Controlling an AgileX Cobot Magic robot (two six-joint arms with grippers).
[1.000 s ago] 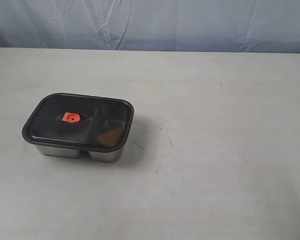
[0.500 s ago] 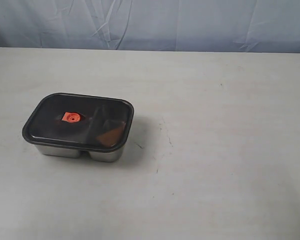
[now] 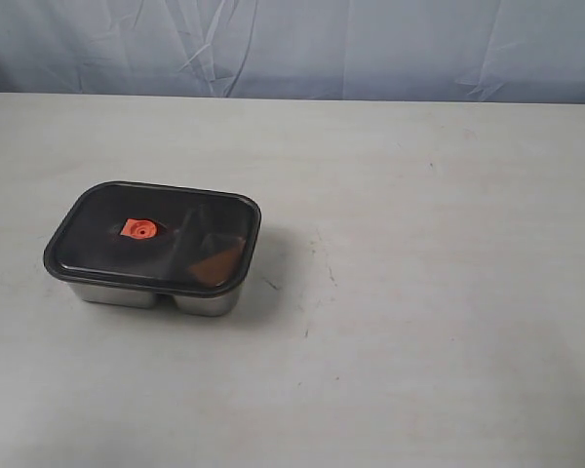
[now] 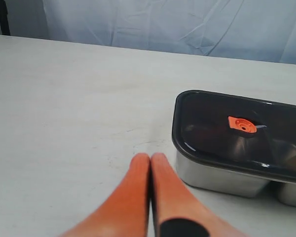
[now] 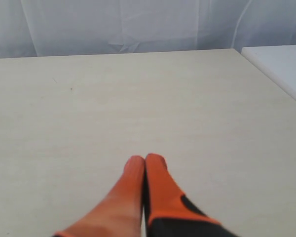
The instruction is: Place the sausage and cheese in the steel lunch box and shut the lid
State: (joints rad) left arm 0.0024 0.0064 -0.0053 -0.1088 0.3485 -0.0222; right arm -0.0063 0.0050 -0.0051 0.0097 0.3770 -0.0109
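The steel lunch box (image 3: 156, 295) stands at the table's left with the dark translucent lid (image 3: 97, 219) seated flat on it, orange valve tab (image 3: 137, 229) at its centre. Through the lid an orange-brown shape, the cheese (image 3: 217, 263), shows in the right compartment. The sausage is hidden under the dark lid. In the left wrist view the lunch box (image 4: 222, 177) and lid (image 4: 207, 126) lie just beyond my left gripper (image 4: 150, 157), which is shut and empty, apart from the box. My right gripper (image 5: 145, 160) is shut and empty over bare table. Neither gripper appears in the exterior view.
A pale table (image 3: 419, 244) with faint scuff marks runs back to a blue-white cloth backdrop (image 3: 292, 44). In the right wrist view the table's edge (image 5: 271, 74) and a white surface (image 5: 286, 57) beyond it show near the corner.
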